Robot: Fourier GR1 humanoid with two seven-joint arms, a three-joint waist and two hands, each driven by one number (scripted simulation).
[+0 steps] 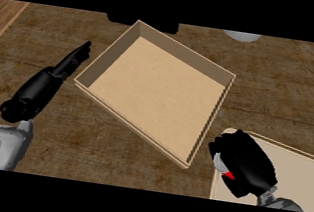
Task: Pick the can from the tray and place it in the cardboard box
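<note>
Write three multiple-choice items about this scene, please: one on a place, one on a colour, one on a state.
1. Where does the right hand show?
A. over the tray's left edge
B. inside the cardboard box
C. at the counter's far edge

2. What colour is the box's floor?
A. blue
B. tan
C. black

3. How are the left hand's fingers?
A. straight
B. curled round a can
C. pinching the box wall

Answers: 1 A, it covers the tray's left edge; 2 B, the floor is plain tan; 3 A, they stretch out left of the box, holding nothing.

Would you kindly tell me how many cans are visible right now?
1: the can, barely visible inside the curled right hand at the tray's left edge. Others may be hidden behind that hand.
</note>
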